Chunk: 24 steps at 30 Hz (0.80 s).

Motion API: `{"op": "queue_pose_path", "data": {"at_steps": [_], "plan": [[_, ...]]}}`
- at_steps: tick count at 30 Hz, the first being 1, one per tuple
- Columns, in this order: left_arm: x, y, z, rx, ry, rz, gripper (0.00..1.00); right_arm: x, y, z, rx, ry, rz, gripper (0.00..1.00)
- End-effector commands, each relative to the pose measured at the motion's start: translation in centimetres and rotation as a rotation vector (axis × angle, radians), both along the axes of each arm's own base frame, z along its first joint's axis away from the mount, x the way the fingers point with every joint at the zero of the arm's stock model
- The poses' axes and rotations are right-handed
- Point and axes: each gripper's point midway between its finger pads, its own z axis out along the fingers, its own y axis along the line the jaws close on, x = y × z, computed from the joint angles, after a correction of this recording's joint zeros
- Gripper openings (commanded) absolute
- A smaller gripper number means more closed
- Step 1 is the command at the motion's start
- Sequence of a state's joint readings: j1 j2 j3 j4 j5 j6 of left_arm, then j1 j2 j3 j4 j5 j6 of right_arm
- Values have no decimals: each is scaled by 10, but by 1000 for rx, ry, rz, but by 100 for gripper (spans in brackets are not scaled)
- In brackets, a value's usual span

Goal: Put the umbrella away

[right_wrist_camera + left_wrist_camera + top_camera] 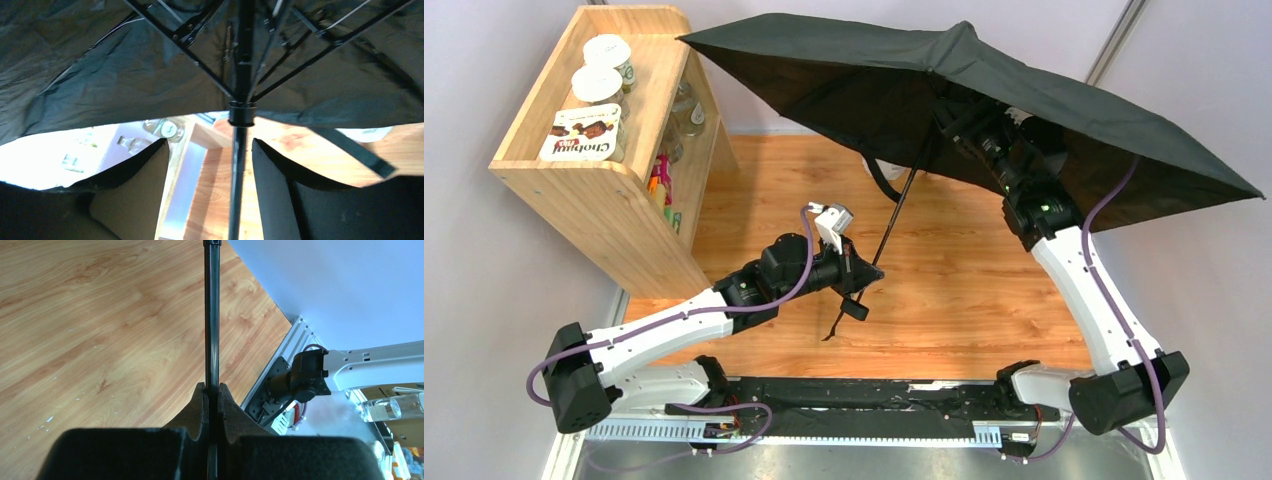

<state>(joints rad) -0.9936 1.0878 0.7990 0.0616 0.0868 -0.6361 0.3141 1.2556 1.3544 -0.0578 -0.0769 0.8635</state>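
Right now the left gripper [211,387] is squeezing the thin black shaft [212,315] of the umbrella [1064,110] down near the handle [855,310] — its two pads are pressing tight on both sides, with no gap showing. The right gripper [209,145] is reaching up under the cloth with its fingers spread wide, one on each side of the shaft. It is sitting just below the sliding ring [241,114] where the ribs are meeting, and it is not touching anything, as far as I can see. The umbrella is standing wide open and leaning over the wooden table [984,290], with one edge hanging close to the wooden shelf [574,190].

I think the step in hand is closing it, and that is only just starting. To do it well, the left gripper should be holding the shaft steady so it is not twisting. The right one should be closing around the ring, not the ribs — they are looking thin and bendy — and pulling it straight down the shaft. Going slowly is wise, since the big cloth could be bumping the tubs [596,85] on the shelf.
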Motion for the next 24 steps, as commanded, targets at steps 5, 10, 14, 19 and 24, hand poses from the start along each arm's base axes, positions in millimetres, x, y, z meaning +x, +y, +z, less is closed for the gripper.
{"op": "queue_pose_path", "data": {"at_steps": [5,10,14,19,24], "plan": [[3,-6,40,-92,-103,-8,0,8,-32,-28,-84,71,-159,72],[2,-6,40,-96,-97,-15,0,25,-15,-13,-44,11,-86,68],[-1,-6,39,-101,-85,-22,0,38,-10,-4,-27,-14,-83,64],[-3,-5,34,-94,-76,-30,0,51,-5,5,-2,-35,-80,62],[-4,-4,30,-89,-65,-27,0,49,-10,18,22,-61,-100,77]]}}
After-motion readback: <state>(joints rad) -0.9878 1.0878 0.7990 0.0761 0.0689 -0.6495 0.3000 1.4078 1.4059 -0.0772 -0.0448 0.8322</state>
